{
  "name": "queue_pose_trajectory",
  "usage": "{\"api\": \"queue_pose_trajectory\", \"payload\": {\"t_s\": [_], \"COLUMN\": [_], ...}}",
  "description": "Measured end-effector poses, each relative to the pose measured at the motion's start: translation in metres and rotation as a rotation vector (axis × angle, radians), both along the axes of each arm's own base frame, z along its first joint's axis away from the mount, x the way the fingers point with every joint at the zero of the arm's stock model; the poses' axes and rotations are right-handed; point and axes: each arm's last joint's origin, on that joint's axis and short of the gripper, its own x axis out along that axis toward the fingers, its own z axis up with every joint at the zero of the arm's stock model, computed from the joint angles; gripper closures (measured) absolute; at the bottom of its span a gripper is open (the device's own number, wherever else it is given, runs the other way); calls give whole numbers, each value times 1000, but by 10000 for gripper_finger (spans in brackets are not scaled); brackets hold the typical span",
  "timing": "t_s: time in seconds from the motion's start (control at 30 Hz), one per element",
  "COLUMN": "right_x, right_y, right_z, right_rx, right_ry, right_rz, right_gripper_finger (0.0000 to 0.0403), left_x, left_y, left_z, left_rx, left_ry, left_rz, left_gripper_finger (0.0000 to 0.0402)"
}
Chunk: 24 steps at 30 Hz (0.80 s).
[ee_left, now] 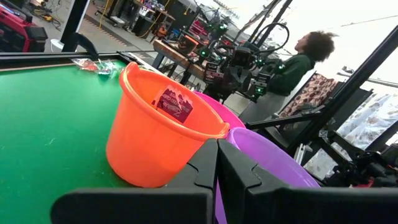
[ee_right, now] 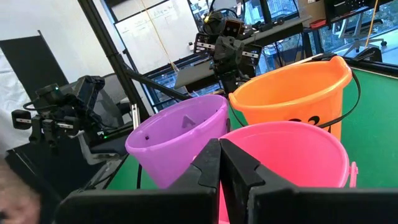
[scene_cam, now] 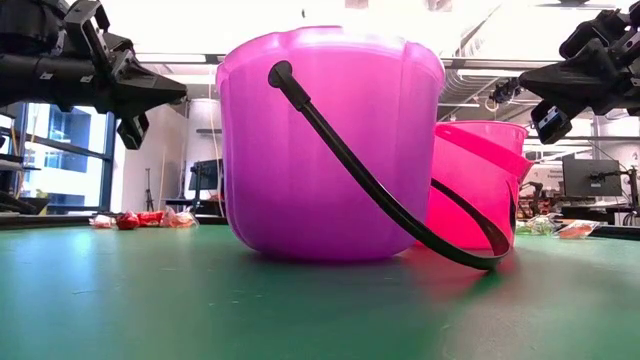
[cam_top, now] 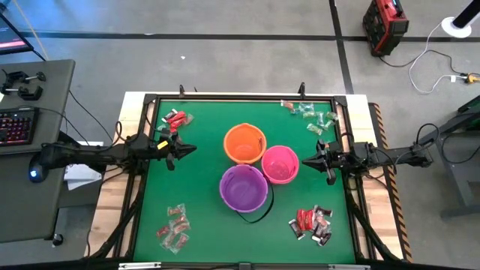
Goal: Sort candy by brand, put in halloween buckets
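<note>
Three halloween buckets stand bunched at the middle of the green table: orange [cam_top: 244, 142] at the far side, pink [cam_top: 280, 163] to the right, purple [cam_top: 243, 187] nearest. The purple bucket's black handle [scene_cam: 400, 210] hangs down onto the table. Candy lies in four corner heaps: red [cam_top: 176, 120] far left, green-and-clear [cam_top: 311, 114] far right, red-and-clear [cam_top: 174, 229] near left, dark and red [cam_top: 311, 223] near right. My left gripper [cam_top: 193, 148] hovers shut, level, left of the buckets. My right gripper [cam_top: 302, 159] hovers shut, level, right of the pink bucket.
A black frame [cam_top: 240, 97] rims the table. A desk with a keyboard [cam_top: 16, 124] stands off the left side, and a red case [cam_top: 385, 26] sits on the floor beyond. A person [ee_left: 305, 56] shows past the table's right side. Bare green table lies between heaps and buckets.
</note>
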Motion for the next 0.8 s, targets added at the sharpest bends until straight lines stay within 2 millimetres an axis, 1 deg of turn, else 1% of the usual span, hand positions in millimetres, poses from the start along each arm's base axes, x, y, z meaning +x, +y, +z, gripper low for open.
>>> {"api": "queue_pose_trajectory", "payload": {"t_s": [0.1,0.17,0.2,0.3,0.37,0.43,0.5,0.57,0.67,0.73,0.8], "right_x": [0,0,0,-5,-9,-14,-16,-12,-4,6,15], "right_y": [0,-2,-3,-6,-11,-17,-20,-22,-24,-27,-33], "right_z": [0,5,10,32,41,46,50,56,74,86,95], "right_rx": [-7,-4,58,357,508,581,571,528,446,386,343], "right_ry": [-4,-50,-105,-330,-457,-560,-598,-563,-458,-289,-50], "right_rz": [-7,-71,-94,-130,-241,-404,-493,-524,-535,-558,-596], "right_gripper_finger": [402,402,402,402,402,402,402,402,402,401,391], "left_x": [0,0,0,0,0,0,0,0,0,0,0], "left_y": [0,0,0,0,0,0,0,0,0,0,0], "left_z": [0,0,0,0,0,0,0,0,0,0,0], "left_rx": [0,0,0,0,0,0,0,0,0,-1,0], "left_ry": [0,0,0,0,0,3,4,4,4,5,4], "left_rz": [0,0,0,0,0,0,0,0,0,0,0], "left_gripper_finger": [401,401,401,401,401,401,401,401,401,401,401]}}
